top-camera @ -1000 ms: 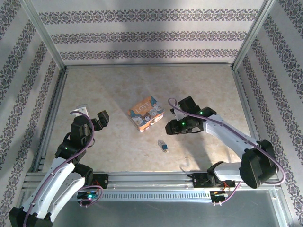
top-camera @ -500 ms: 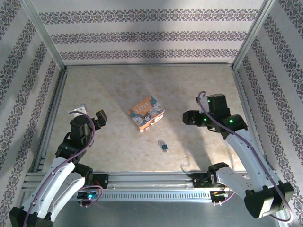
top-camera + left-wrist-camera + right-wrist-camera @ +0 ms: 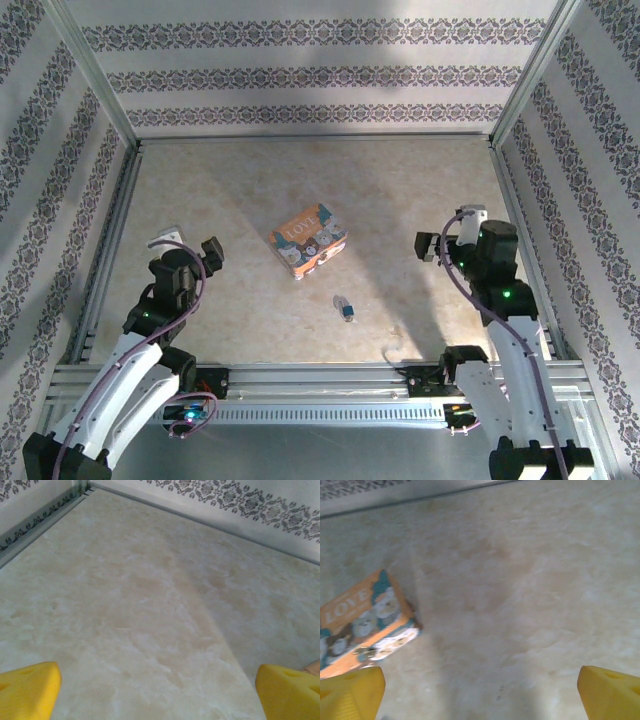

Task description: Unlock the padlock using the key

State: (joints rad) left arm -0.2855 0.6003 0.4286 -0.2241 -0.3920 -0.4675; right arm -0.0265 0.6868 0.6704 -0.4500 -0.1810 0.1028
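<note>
At the left of the table (image 3: 400,180) the left gripper (image 3: 212,249) hangs with jaws spread wide, holding nothing. The padlock (image 3: 309,240) lies flat mid-table, the key (image 3: 346,307) just nearer the arms, apart from it, too small to read. Rightward, the right gripper (image 3: 430,245) gapes equally, bare table between it and the padlock.

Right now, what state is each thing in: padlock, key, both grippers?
padlock: flat on the table, untouched; locked or not, cannot tell.
key: lying on the table, apart from the padlock, not held.
left gripper: open, empty.
right gripper: open, empty.
</note>
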